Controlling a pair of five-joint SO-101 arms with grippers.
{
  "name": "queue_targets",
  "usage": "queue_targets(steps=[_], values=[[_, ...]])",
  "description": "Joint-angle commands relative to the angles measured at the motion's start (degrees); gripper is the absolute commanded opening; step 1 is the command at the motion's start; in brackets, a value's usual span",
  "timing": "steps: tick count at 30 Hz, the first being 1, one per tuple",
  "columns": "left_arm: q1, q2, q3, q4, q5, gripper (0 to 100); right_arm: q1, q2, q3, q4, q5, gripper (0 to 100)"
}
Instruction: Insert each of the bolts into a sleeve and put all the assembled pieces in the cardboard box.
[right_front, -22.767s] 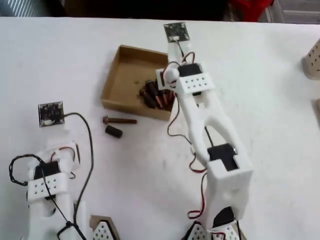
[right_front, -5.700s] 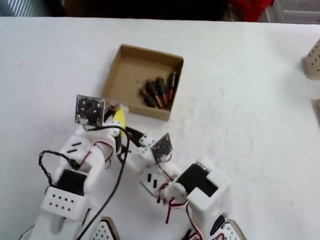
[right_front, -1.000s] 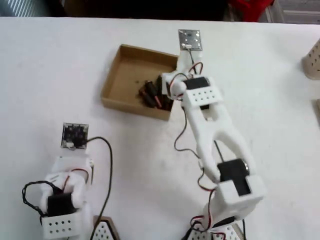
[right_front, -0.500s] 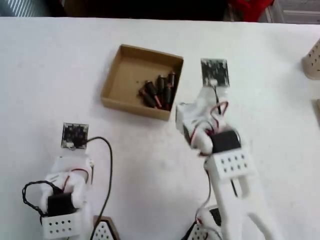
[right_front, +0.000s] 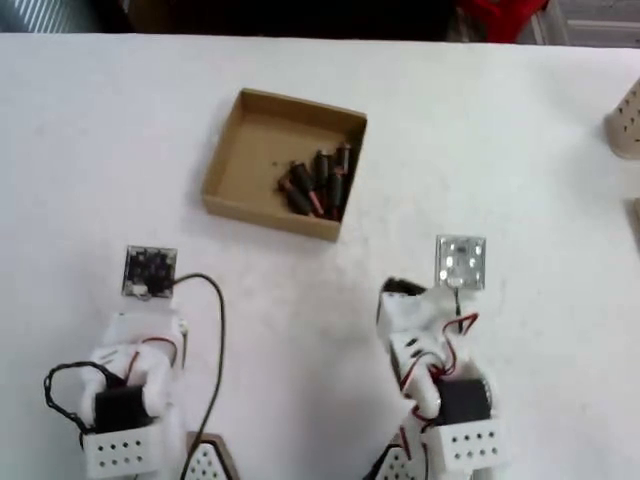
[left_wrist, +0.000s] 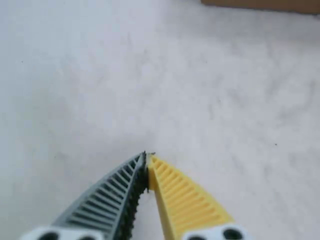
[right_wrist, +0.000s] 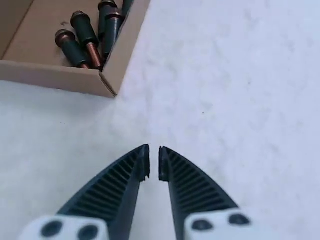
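The assembled pieces (right_front: 318, 182) lie clustered in a corner of the cardboard box (right_front: 262, 215), well apart from the right claw (right_wrist: 154, 162) — narrowed to a slit, empty, over the bare surface (right_front: 520, 140). The left claw (left_wrist: 146, 167) — tips touching — holds nothing.

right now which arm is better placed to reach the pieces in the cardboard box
Probably right: the assembled pieces lie on the cardboard box's side nearer the right pincer, whose wrist view faces them.

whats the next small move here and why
Probably just park both arms, since the job looks done. The assembled pieces in sight all lie inside the cardboard box. The left pincer and right pincer are shut on nothing, apart from the box over the table.
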Motion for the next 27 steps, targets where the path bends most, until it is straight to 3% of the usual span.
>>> queue_targets(steps=[1, 3, 7, 12, 27], values=[[-0.13, -0.48, -2.02, -0.18, -0.09, 2, 0.13, -10.24, 7.12, 1.71, 0.26, 1.7], [-0.13, -0.48, -1.85, -0.18, -0.09, 2, -1.27, -9.36, 6.86, 4.79, 1.05, 1.7], [-0.13, -0.22, 0.18, 0.62, -0.35, 2, -3.03, -6.73, 7.12, 9.27, 9.49, 1.7], [-0.13, -0.31, 0.09, 7.12, -0.18, 2, -3.12, -6.73, 7.03, 18.68, 15.82, 1.8], [-0.48, -0.31, 0.09, 7.12, -0.09, 2, -3.03, -8.31, 7.03, 19.21, 16.35, 1.8]])
